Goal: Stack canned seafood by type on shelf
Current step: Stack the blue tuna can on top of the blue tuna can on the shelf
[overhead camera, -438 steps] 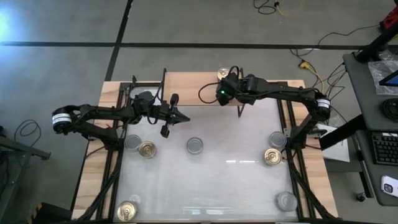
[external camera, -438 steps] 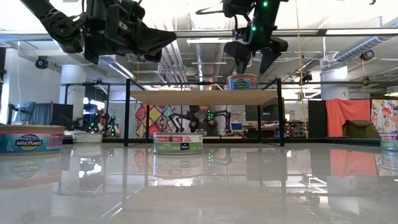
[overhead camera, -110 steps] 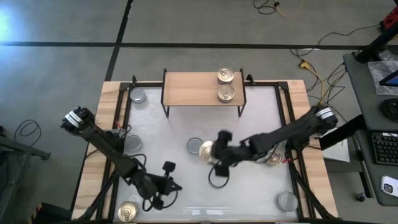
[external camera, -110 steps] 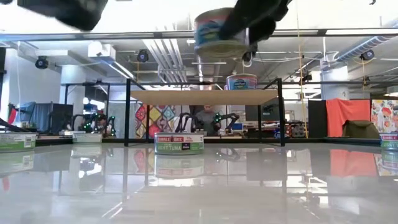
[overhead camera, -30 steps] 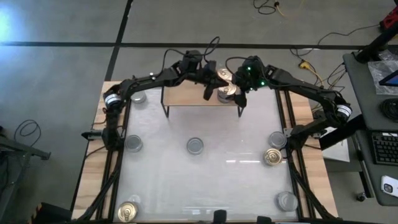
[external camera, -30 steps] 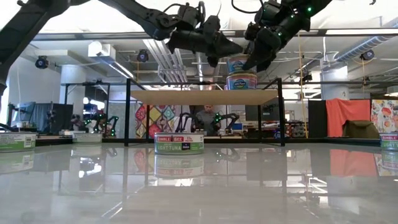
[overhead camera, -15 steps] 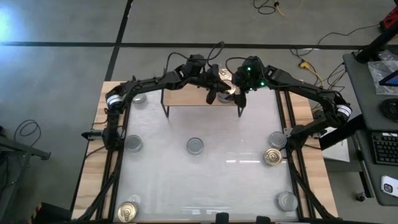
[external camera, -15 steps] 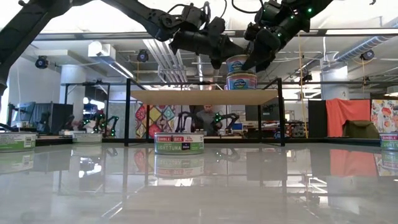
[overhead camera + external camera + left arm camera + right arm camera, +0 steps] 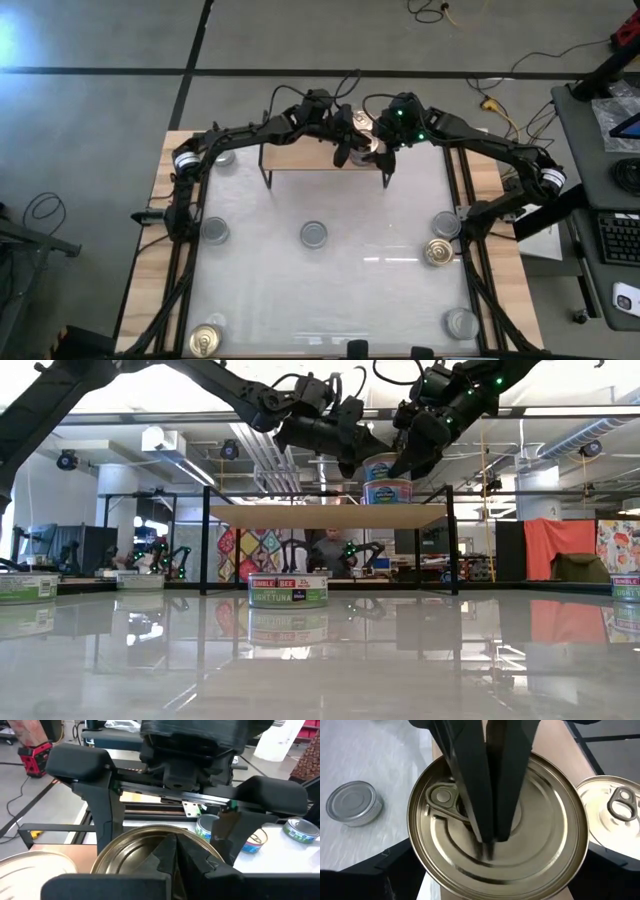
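My right end effector (image 9: 392, 452) is clamped on a gold tin (image 9: 495, 820) and sets it on the stack at the right end of the shelf (image 9: 300, 150), while my left end effector (image 9: 343, 152), fingers together, presses on its lid. Next I should probably open the right fingers, then lift both arms straight up. The stack is near the shelf edge; other tins (image 9: 314, 235) wait on the counter (image 9: 380, 290), with much free room.

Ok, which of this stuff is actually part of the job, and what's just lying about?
Job: shelf; gold tin gripped by right end effector, shut left end effector on its lid; loose tins such as silver tin, second gold tin.
Lying about: keyboard, floor cables, orange cloth.
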### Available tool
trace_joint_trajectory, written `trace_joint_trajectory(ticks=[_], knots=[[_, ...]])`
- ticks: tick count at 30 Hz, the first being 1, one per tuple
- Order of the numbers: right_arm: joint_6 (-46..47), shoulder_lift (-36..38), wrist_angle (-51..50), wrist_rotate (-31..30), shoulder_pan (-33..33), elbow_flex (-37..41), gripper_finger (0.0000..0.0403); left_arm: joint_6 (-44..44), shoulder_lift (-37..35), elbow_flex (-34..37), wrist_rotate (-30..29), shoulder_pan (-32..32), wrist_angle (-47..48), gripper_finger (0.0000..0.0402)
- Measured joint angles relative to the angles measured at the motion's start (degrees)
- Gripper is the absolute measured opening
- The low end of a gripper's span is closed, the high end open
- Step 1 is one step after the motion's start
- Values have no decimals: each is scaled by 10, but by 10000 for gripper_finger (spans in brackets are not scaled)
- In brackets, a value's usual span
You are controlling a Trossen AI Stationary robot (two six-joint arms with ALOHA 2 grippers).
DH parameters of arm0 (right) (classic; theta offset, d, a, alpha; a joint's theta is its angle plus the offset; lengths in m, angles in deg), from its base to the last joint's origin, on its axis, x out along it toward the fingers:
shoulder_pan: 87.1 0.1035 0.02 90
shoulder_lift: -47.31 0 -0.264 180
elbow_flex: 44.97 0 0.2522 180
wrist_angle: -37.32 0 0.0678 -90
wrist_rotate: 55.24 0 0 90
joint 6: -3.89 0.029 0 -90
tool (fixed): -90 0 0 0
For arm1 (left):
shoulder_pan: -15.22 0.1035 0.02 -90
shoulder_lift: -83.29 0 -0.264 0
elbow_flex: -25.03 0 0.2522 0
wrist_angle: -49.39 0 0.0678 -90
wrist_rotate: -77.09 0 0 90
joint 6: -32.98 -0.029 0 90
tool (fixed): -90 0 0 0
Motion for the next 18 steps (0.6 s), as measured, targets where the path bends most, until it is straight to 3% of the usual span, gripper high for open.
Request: trace_joint_trajectory(ticks=[6, 18], knots=[[31, 0, 10, 1, 0, 0, 394, 0, 0, 0, 0, 0, 2, 0], [30, 0, 13, 1, 0, 0, 399, -12, 0, -1, 1, 0, 21, 0]])
